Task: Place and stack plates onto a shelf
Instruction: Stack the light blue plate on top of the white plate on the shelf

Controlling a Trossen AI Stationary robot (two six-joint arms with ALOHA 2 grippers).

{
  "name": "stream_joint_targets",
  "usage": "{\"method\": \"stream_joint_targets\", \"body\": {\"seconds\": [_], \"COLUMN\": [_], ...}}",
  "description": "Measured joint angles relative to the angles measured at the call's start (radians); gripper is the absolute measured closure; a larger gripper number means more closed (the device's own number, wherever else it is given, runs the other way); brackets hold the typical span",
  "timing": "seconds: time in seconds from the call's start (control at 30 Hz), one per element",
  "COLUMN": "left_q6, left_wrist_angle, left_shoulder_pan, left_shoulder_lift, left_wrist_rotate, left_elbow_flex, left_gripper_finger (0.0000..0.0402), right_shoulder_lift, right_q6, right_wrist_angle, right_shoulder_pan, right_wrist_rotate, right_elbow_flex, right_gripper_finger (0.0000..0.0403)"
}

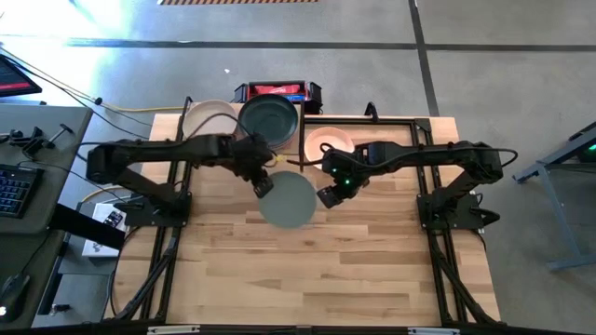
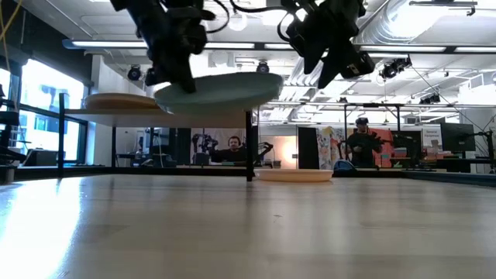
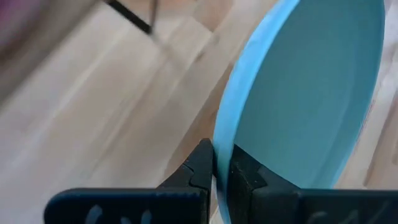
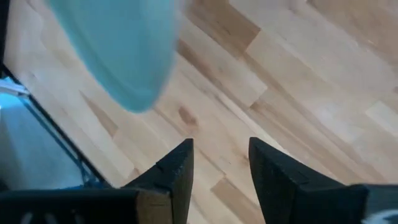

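Slippage threatened the sage green plate (image 1: 288, 199), rim-pinched aloft by the left hand (image 1: 264, 186); right hand (image 1: 327, 196) released.

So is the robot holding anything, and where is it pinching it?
The left gripper pinches the sage green plate by its rim. The right gripper is open, holding nothing.

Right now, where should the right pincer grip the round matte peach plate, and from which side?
Take the round matte peach plate by its rim, on the side nearest the open right pincer. It lies flat on the wooden tabletop, so probably only its raised edge gives a hold: one finger inside, one outside.
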Motion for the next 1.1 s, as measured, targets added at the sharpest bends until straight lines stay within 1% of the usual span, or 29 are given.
{"method": "stream_joint_targets", "body": {"seconds": [0.17, 0.33, 0.5, 0.63, 0.77, 0.83, 0.93, 1.1], "left_q6": [-0.006, -0.067, -0.135, -0.179, -0.208, -0.252, -0.320, -0.378], "left_wrist_angle": [-0.042, -0.053, -0.052, -0.052, -0.054, -0.057, -0.102, -0.194], "left_shoulder_pan": [0.059, 0.141, 0.243, 0.318, 0.389, 0.429, 0.491, 0.588], "left_shoulder_lift": [-0.095, -0.189, -0.268, -0.319, -0.359, -0.379, -0.402, -0.429], "left_wrist_rotate": [-0.002, -0.020, -0.027, -0.027, -0.024, -0.018, -0.017, -0.016], "left_elbow_flex": [0.000, 0.000, 0.000, 0.000, 0.000, 0.000, 0.000, 0.000], "left_gripper_finger": [0.0392, 0.0392, 0.0392, 0.0392, 0.0392, 0.0392, 0.0392, 0.0392], "right_shoulder_lift": [0.000, 0.000, 0.000, 0.000, 0.000, 0.000, 0.000, 0.000], "right_q6": [-0.071, -0.174, -0.298, -0.348, -0.463, -0.514, -0.566, -0.628], "right_wrist_angle": [0.000, 0.002, 0.002, 0.002, 0.003, 0.003, 0.003, 0.003], "right_shoulder_pan": [-0.016, -0.047, -0.077, -0.094, -0.111, -0.117, -0.127, -0.141], "right_wrist_rotate": [0.030, 0.055, 0.056, 0.056, 0.056, 0.056, 0.058, 0.112], "right_elbow_flex": [0.000, 0.000, 0.000, 0.000, 0.000, 0.000, -0.001, -0.001], "right_gripper_finger": [0.0269, 0.0269, 0.0269, 0.0269, 0.0269, 0.0269, 0.0269, 0.0269]}}
